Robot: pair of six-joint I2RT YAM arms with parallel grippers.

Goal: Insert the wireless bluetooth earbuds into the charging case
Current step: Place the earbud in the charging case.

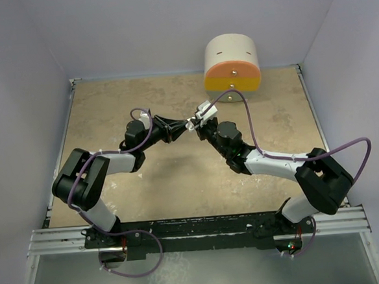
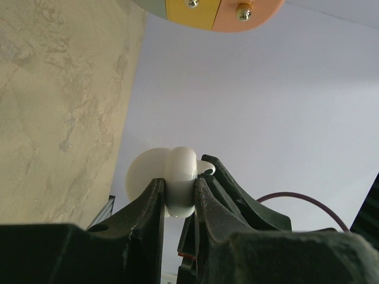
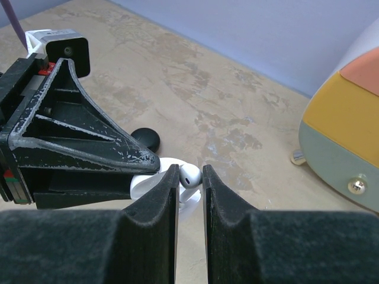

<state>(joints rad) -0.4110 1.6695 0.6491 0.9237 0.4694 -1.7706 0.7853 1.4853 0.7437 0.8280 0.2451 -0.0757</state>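
My left gripper is shut on the white charging case and holds it above the table, mid-field. My right gripper meets it from the right, shut on a white earbud. The earbud's head sits between the two pads and its stem points down at the case. In the left wrist view a small white curve of the earbud shows at the case's right edge, against the right gripper's fingers. The other earbuds are out of view.
A black round part of the left gripper shows just beyond its finger. A cylinder with an orange, yellow and grey-green face stands at the back edge, also in the right wrist view. Light walls enclose the table.
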